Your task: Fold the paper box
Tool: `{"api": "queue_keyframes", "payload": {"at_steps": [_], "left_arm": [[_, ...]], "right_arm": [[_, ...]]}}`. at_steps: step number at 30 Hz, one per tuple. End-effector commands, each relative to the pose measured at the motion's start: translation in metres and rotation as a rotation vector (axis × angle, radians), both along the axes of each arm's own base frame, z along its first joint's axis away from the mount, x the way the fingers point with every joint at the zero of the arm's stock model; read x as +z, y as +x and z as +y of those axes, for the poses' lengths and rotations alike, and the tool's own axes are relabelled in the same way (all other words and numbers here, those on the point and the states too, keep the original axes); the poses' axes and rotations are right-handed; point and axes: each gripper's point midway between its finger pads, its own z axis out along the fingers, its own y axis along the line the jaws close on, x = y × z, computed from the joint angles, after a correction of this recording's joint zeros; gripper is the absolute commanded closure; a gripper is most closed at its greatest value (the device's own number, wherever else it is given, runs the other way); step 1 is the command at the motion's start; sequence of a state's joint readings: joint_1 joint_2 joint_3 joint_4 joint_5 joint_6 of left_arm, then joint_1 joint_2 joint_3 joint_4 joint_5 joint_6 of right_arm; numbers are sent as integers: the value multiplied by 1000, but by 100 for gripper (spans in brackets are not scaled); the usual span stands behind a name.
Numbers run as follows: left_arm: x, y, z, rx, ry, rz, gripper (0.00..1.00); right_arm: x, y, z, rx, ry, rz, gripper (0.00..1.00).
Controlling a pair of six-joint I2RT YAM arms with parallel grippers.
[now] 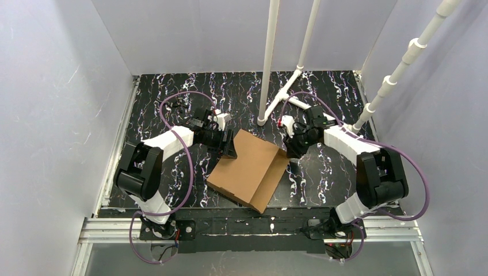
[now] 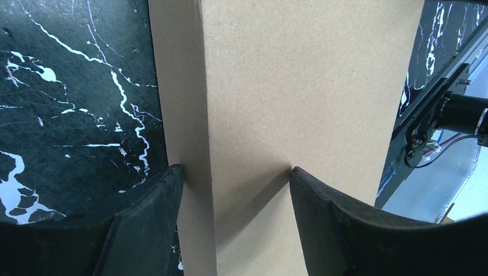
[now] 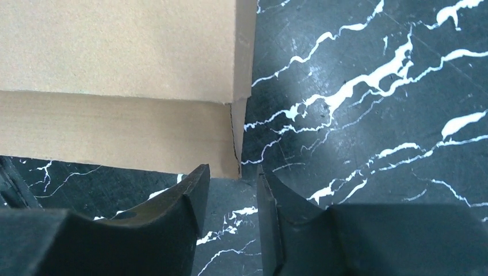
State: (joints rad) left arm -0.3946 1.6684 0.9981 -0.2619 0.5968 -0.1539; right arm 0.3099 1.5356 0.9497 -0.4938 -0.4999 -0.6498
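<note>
The paper box [image 1: 247, 169] is plain brown cardboard, partly folded into a shallow box, its right flap still sticking out, and lying askew on the black marbled table [image 1: 172, 92]. My left gripper [image 1: 229, 145] is at its far left edge. In the left wrist view the left gripper [image 2: 236, 172] is open wide and astride a long edge of the box [image 2: 299, 86], one fingertip against the side wall and the other on the top face. My right gripper [image 1: 288, 150] is at the box's far right corner. In the right wrist view the right gripper [image 3: 233, 169] is open a narrow gap and empty, just short of the box corner [image 3: 115, 46].
White PVC pipes [image 1: 268, 57] stand on the table behind the box, with another pipe [image 1: 397, 72] slanting at the right. Grey walls close in the left, back and right. An aluminium rail [image 1: 247, 227] carries the arm bases at the near edge.
</note>
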Motion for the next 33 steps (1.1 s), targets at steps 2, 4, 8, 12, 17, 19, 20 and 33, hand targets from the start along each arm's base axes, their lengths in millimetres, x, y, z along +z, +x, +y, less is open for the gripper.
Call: {"api": "queue_keyframes", "payload": {"at_steps": [2, 4, 8, 12, 17, 19, 20, 33], "left_arm": [[14, 0, -7, -18, -42, 3, 37], [16, 0, -8, -20, -46, 4, 41], [16, -1, -9, -23, -52, 9, 41], [18, -1, -11, -25, -68, 14, 41], [19, -2, -17, -27, -101, 35, 42], [19, -1, -19, -25, -111, 43, 42], [19, 0, -20, -23, -115, 46, 42], [13, 16, -25, 52, -120, 60, 41]], "right_arm": [[-7, 4, 13, 74, 3, -41, 61], [-10, 5, 14, 85, -11, -43, 66], [-8, 9, 18, 102, -16, -63, 81], [0, 10, 23, 134, -9, -100, 97], [6, 10, 32, 196, -19, -104, 99], [8, 11, 37, 217, -32, -103, 99], [9, 12, 39, 226, -41, -101, 99], [8, 45, 60, 270, -157, -60, 99]]}}
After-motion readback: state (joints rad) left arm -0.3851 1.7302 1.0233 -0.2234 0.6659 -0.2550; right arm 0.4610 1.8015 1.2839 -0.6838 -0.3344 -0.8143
